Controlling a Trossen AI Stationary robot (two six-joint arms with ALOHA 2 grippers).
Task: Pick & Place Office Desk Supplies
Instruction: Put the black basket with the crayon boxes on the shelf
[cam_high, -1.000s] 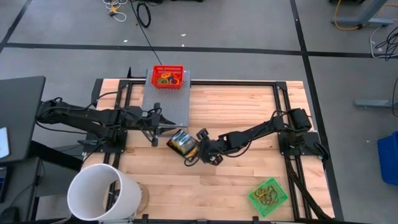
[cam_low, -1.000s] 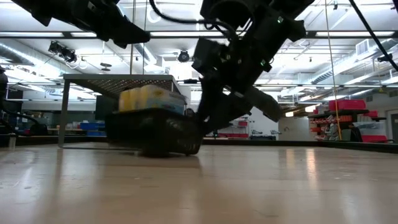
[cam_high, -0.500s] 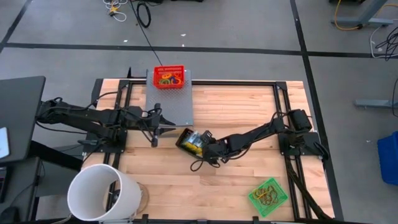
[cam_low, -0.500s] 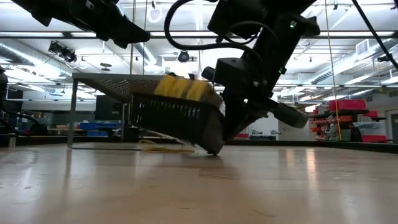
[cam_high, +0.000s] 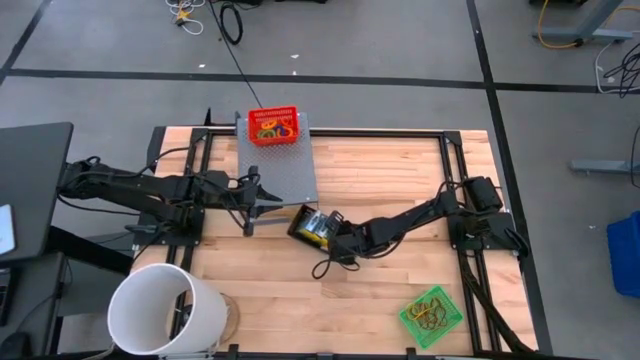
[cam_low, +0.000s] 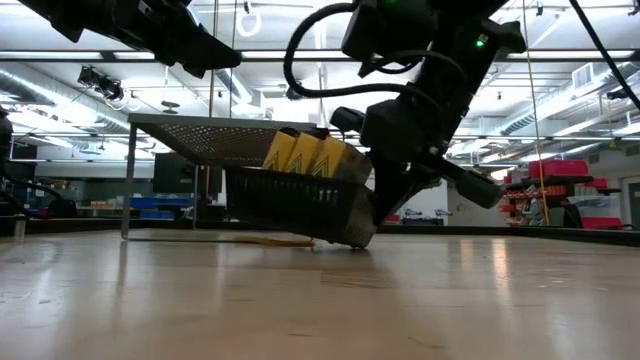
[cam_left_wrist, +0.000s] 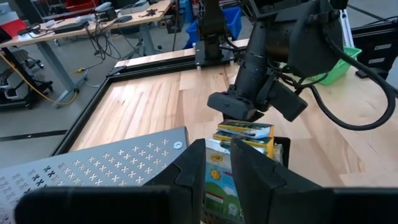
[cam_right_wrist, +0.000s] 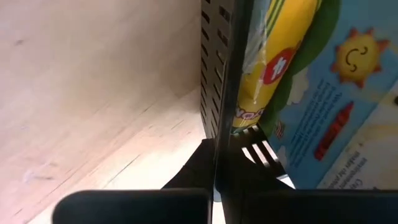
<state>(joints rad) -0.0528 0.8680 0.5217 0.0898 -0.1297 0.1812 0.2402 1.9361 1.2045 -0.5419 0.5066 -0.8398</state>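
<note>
Tipped further and dragged to the right, the black mesh basket (cam_low: 300, 203) of crayon boxes (cam_low: 315, 156) now leans on one edge, the right gripper (cam_high: 333, 228) clamped on its wall, while the left gripper (cam_high: 262, 197) waits nearby, jaws barely parted, holding nothing.

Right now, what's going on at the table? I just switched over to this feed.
The right pincer is shut on the wall of a black mesh basket holding yellow-and-green crayon boxes, tipping it so one edge rests on the wooden table beside the perforated metal shelf. The left pincer hovers near the shelf's front edge, holding nothing. A red basket and a green basket each hold rubber bands.
</note>
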